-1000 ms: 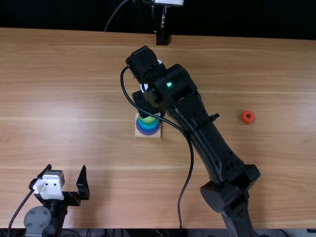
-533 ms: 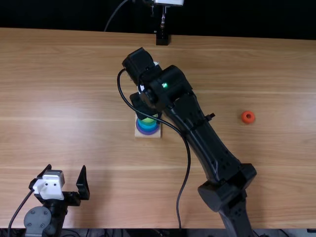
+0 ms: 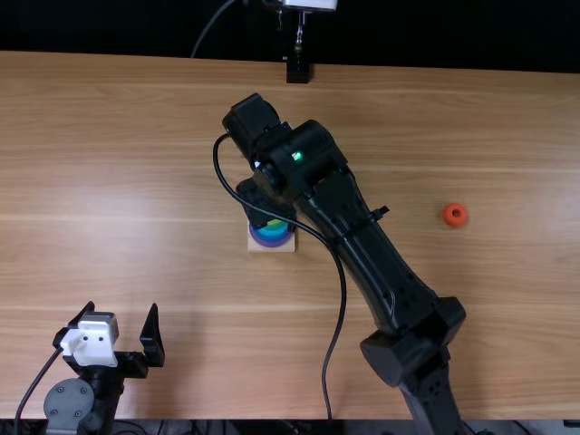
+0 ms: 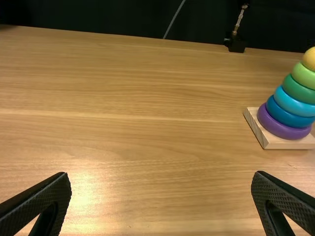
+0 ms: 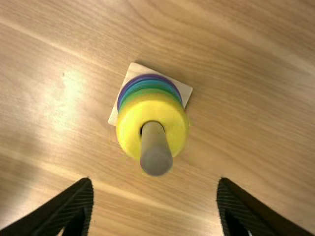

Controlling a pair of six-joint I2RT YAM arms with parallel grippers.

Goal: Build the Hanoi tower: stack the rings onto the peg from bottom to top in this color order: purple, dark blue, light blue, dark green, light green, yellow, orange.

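1. Where the wooden base (image 4: pixel 278 144) rests on the light brown table (image 4: pixel 147 108), six rings are stacked around its upright peg (image 5: pixel 156 152).
2. From the bottom, they are the purple ring (image 4: pixel 283 128), dark blue ring (image 4: pixel 288 116), light blue ring (image 4: pixel 294 103), dark green ring (image 4: pixel 297 90), light green ring (image 4: pixel 303 76) and yellow ring (image 4: pixel 310 59).
3. The right wrist view shows the peg passing through the yellow ring's hole, its rounded end above that ring.
4. The orange ring (image 3: pixel 448 216) lies flat on the table in the right part of the top view, well apart from the stack, its hole facing up.
5. The right gripper (image 3: pixel 263 201) is above the stack area in the top view, covering part of the stack. Its two fingers stand wide apart in its wrist view.
6. The left gripper (image 3: pixel 122 305) is near the table's near edge, at the left in the top view, well apart from the base. Its fingers are spread, with a broad gap between them.
7. A black cable (image 3: pixel 343 290) loops alongside the right arm (image 3: pixel 362 236).
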